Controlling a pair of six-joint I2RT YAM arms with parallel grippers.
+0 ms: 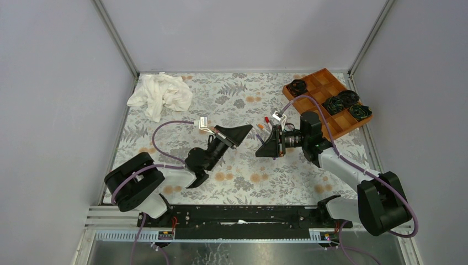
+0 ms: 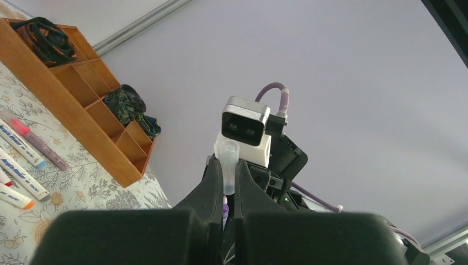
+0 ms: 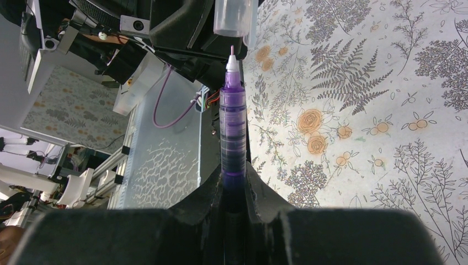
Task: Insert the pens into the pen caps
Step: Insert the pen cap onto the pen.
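My left gripper (image 2: 230, 167) is shut on a clear, translucent pen cap (image 2: 230, 175), which stands up between its fingertips. My right gripper (image 3: 234, 172) is shut on a purple pen (image 3: 233, 121) that points forward. In the right wrist view the pen's white tip sits just below the open mouth of the cap (image 3: 234, 16), in line with it and apart from it. In the top view the left gripper (image 1: 246, 131) and right gripper (image 1: 260, 144) face each other above the middle of the table. Several white pens (image 2: 23, 178) with coloured tips lie on the floral mat.
An orange wooden tray (image 1: 319, 84) with black rosette-shaped objects (image 1: 333, 104) stands at the back right. A crumpled white cloth (image 1: 160, 95) lies at the back left. Coloured ends of pens lie just behind the grippers.
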